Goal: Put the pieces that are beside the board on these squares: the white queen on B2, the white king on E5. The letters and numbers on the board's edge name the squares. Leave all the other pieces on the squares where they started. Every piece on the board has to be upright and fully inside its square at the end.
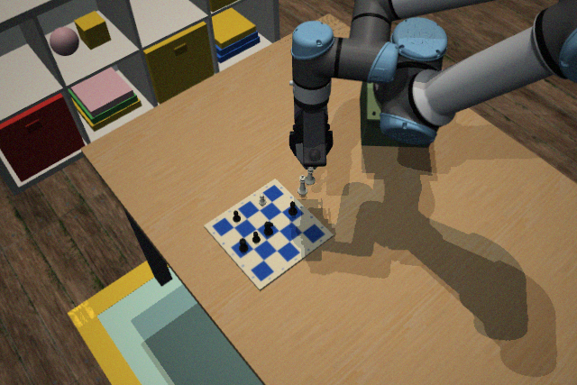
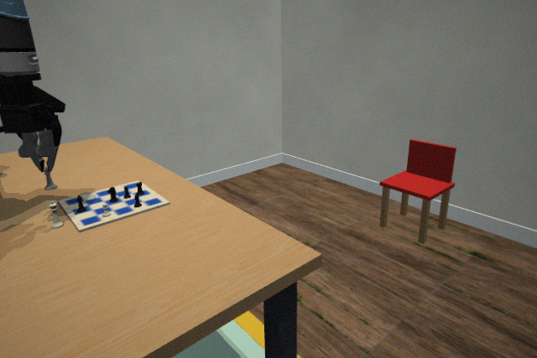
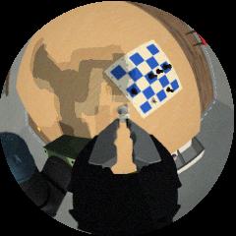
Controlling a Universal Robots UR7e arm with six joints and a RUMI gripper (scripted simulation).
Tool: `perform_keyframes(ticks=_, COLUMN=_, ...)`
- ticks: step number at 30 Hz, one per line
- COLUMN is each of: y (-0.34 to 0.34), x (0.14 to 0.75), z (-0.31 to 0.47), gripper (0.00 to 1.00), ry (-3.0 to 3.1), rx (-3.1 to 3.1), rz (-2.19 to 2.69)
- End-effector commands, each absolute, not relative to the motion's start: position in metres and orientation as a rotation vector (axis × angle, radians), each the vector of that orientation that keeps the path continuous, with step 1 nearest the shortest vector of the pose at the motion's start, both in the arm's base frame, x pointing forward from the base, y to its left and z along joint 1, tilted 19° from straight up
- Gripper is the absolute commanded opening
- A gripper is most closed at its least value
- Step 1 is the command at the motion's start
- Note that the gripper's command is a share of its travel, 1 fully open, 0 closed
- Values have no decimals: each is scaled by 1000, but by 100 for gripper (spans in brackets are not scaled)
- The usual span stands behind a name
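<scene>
claw (image 1: 310, 167): closed on top of a white piece (image 1: 309, 178), lifted off the desk (image 1: 196, 148), which piece cannot tell | other white piece (image 1: 302, 185): upright on desk just off board's (image 1: 233, 254) 1 o'clock edge | board: five black pieces, one white pawn (image 1: 262, 199)

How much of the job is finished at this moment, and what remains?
Nothing is placed yet. The tool is shut on one white piece, lifted off the table beside the board. The other white piece stands by the board's edge. Both must still reach their squares; which is queen or king is unclear.
</scene>
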State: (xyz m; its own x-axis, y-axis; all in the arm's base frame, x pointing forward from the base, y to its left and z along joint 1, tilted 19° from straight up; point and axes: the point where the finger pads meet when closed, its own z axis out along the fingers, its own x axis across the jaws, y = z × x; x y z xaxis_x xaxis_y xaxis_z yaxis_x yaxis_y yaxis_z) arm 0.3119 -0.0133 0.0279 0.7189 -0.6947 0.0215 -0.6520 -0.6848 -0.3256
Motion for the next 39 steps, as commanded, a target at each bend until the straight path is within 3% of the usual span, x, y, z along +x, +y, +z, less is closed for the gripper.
perform_keyframes(ticks=1, y=-21, x=325, z=37, gripper=0, ry=966, rx=-2671, rz=-220)
perform_keyframes(ticks=23, y=-65, x=465, z=61, gripper=0, ry=165, rx=-2880, rz=-338)
perform_keyframes(ticks=39, y=-66, x=474, z=59, gripper=0, ry=117, rx=-2885, rz=-345)
